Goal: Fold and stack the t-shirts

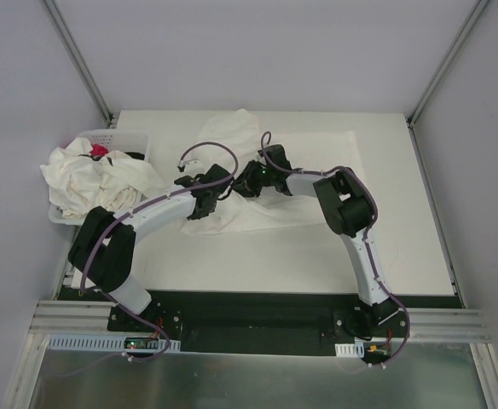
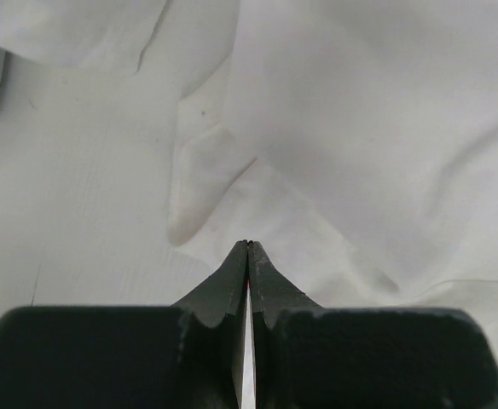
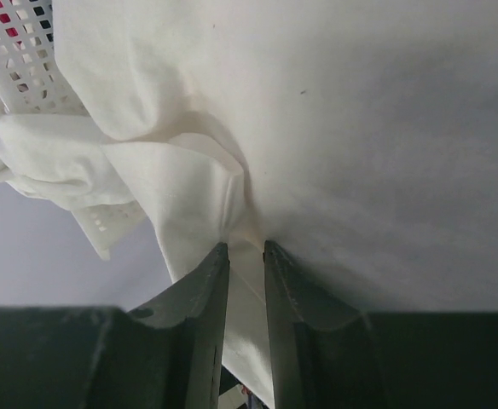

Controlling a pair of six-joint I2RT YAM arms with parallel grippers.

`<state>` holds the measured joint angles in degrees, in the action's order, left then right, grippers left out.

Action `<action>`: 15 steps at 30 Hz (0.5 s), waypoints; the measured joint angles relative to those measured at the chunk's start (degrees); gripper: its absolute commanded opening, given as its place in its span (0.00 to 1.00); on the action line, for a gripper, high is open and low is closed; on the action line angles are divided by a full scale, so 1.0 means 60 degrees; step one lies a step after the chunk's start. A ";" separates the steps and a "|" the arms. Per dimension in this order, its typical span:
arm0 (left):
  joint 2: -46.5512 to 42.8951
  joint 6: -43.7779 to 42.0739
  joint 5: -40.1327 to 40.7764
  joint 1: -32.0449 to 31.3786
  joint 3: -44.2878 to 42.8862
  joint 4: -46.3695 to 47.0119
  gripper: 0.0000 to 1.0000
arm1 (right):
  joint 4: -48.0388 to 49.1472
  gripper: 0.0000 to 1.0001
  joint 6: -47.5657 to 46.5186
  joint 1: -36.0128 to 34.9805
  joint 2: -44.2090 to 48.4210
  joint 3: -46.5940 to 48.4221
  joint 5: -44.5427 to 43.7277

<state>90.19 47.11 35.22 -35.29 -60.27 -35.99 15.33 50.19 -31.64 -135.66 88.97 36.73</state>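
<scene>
A white table (image 1: 385, 247) fills the middle of the overhead view, closed in by plain grey walls (image 1: 249, 51). Slanted metal posts (image 1: 78, 60) rise at the upper left and upper right. A black mounting plate (image 1: 257, 328) and a metal rail (image 1: 441, 324) run along the bottom of that frame.

One t-shirt (image 1: 232, 136) lies spread on the table just above the centre of the frame, rumpled where the two arms meet over it. At the left edge a white perforated basket (image 1: 121, 136) holds a heap of t-shirts (image 1: 87, 179) spilling over its rim. A small red packet (image 1: 100, 151) shows at the top of the heap.

In the left wrist view the left gripper (image 2: 247, 247) has its fingers pressed together, tips low over the spread fabric and nothing visible between them. In the right wrist view the right gripper (image 3: 245, 249) is closing on a gathered fold of the t-shirt, with cloth running down between its fingers. The basket sits in the upper left of that view.
</scene>
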 measured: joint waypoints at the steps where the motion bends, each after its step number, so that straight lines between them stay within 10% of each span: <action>1: 0.0106 -0.0066 0.0076 0.0000 -0.0135 0.0087 0.00 | 0.0040 0.26 0.0029 -0.0036 0.0000 -0.0018 -0.0004; 15: 0.0685 0.0062 -0.0295 -0.0415 0.0568 0.1122 0.00 | 0.0415 0.01 0.0317 -0.0098 -0.0342 0.0113 0.0095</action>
<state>94.30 47.48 33.45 -37.78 -56.86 -29.26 17.82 52.10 -32.23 -137.71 89.65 37.30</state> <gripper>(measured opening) 0.001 0.019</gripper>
